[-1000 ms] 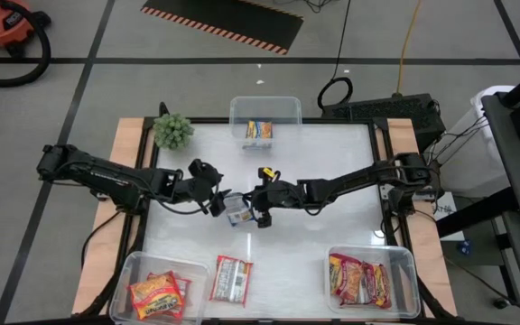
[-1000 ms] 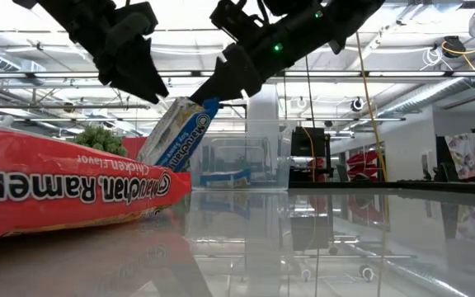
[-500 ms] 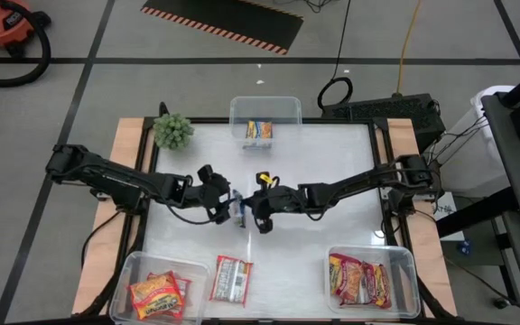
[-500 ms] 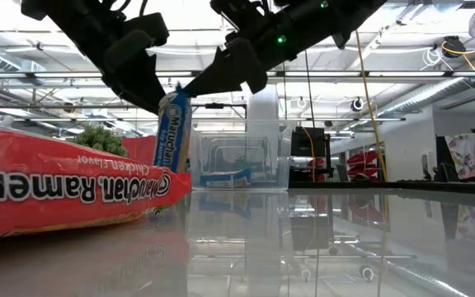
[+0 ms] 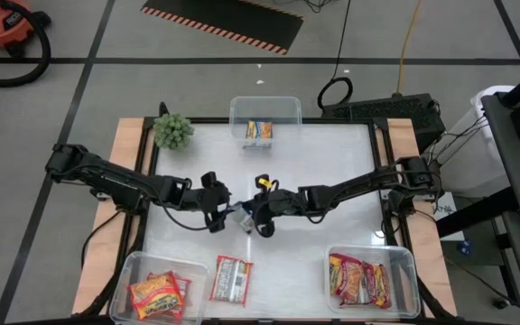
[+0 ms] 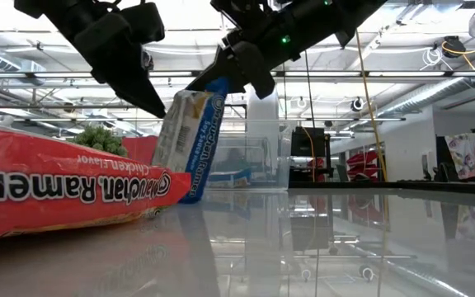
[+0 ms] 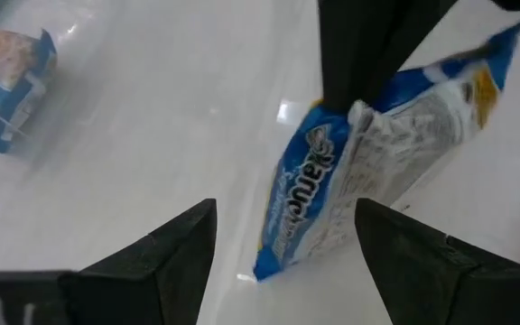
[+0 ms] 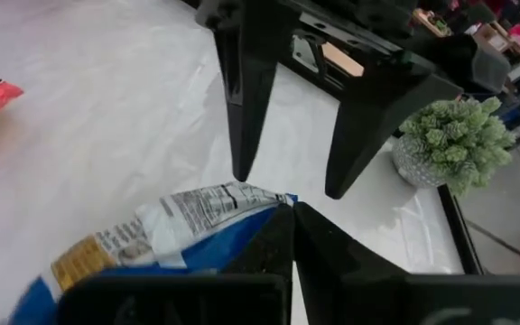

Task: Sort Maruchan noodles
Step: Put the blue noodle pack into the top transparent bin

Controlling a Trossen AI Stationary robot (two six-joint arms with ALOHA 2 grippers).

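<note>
White table [image 5: 332, 153], mid-span bare, wide room toward the far edge; clear tubs sit at the far edge and both near corners. Red packet [image 5: 232, 278] lies flat between the near tubs. Blue-and-white packet [image 6: 190, 140] at table centre, long axis nearly upright, top leaning toward the right arm, bottom edge on the surface. Right gripper [image 6: 221, 78] pinched together on its top corner. Left gripper [image 7: 283, 235] spread apart, just beside it, not touching.
</note>
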